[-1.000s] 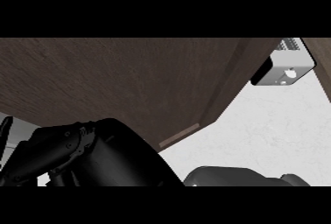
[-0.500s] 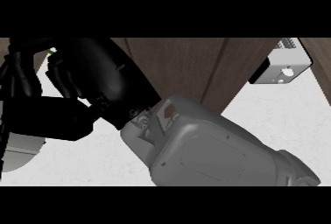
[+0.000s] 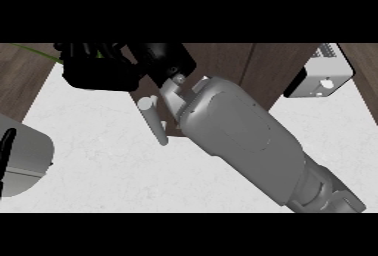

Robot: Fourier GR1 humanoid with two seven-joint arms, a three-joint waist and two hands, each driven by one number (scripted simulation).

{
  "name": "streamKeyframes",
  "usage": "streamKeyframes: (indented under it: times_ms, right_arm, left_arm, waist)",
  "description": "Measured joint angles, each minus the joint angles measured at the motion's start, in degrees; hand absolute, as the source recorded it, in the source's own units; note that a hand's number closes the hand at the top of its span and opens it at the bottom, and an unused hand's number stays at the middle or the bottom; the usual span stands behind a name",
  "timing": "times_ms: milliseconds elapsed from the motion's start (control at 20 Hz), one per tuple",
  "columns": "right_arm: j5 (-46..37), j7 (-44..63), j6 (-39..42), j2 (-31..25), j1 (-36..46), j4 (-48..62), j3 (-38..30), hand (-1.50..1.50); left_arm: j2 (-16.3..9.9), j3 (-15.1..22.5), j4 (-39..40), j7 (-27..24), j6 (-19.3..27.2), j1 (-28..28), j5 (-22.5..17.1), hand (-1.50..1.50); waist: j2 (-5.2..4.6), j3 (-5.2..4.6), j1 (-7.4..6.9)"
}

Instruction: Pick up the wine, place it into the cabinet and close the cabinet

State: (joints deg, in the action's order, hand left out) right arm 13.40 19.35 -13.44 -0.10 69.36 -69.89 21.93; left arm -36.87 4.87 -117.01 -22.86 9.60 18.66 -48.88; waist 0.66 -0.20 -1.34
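- My right forearm (image 3: 236, 135) fills the nearest part of the view. It runs in from the lower right corner and slants up and left toward my hand.
- Below my hand and to either side of the forearm lies the pale speckled counter (image 3: 133, 175).
- Well below my hand and to its left, at the view's edge, is a grey rounded shape (image 3: 26, 160) with a dark strip on it (I cannot tell what it is).
- Just below my hand and slightly to its right, a short grey bar handle (image 3: 155, 122) stands almost upright, right beside my wrist. I cannot tell whether the two touch.
- My right hand (image 3: 100, 75) is a black mass at the top left, up against the dark wood.
- I cannot tell how far open it is, nor whether it has hold of anything.
- Where the wine is, I cannot tell (no bottle shows clear of my hand).
- Behind my hand and to its right runs the brown cabinet door (image 3: 221, 60), with an upright seam between its panels.
- Far to the right of my hand, a small grey box (image 3: 321, 75) sits against the wood.
- A thin green line (image 3: 37, 50) shows just left of my hand, at the top.
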Motion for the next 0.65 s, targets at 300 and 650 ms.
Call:
streamKeyframes:
  times_ms: [300,650]
  right_arm:
    - [-0.5,-6.2,4.5,-0.5,-0.2,4.2,-1.5,1.5]
    - [-3.6,-11.8,6.8,-2.1,-1.0,6.4,-0.9,1.5]
  left_arm:
    - [1.1,0.7,-0.3,1.1,0.5,-1.1,1.2,-1.5]
    - [1.9,1.0,0.1,1.8,0.8,-2.4,2.1,-1.5]
  waist:
    - [0.94,-0.13,-0.3]
    - [1.69,-0.06,-0.58]
